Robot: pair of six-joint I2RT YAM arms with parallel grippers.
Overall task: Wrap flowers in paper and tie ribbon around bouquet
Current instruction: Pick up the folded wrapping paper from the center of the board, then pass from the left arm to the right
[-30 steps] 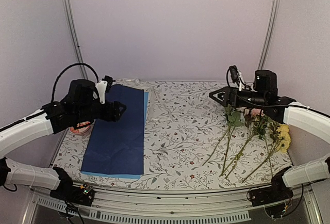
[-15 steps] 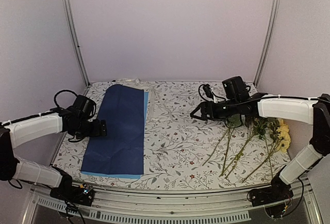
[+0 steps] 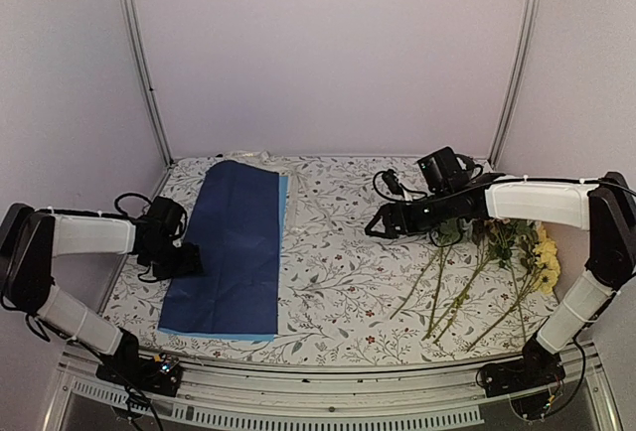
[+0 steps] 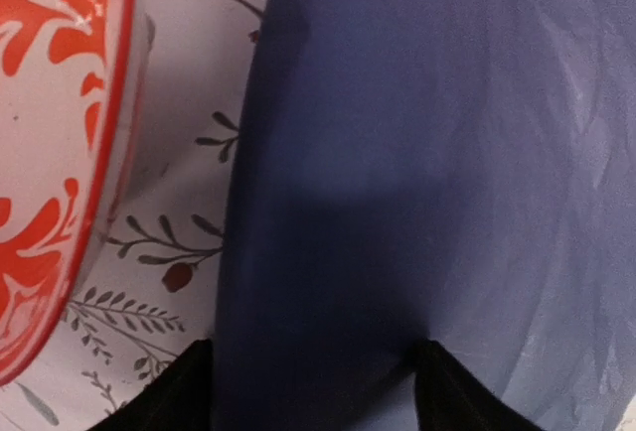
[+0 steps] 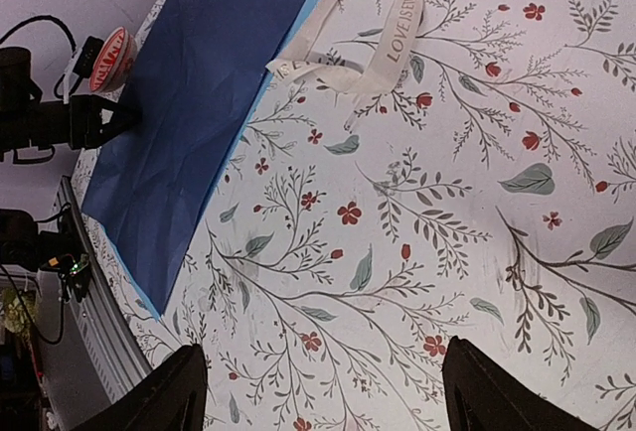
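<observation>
Clearly the wrapping has hardly begun. The large rectangular sheet of dark navy paper, with a lighter blue layer along its right and near edges, lies flat on the left part of the floral-cloth desk. The long green-stemmed flowers with yellow, white and pink blooms lie well apart from it on the right. The narrow cream ribbon with dark lettering rests loose at the back, just beside the paper's far right corner.

The left claw sits low over the paper's left edge with its fingers spread, one over the cloth and one over the sheet, clamping nothing. A red-and-white patterned bowl is close beside it. The right claw hovers released and empty above the bare middle of the desk.

The step in hand looks like taking hold of the paper. Next, the left claw probably needs one finger under that thin edge before closing, without nudging the bowl.
</observation>
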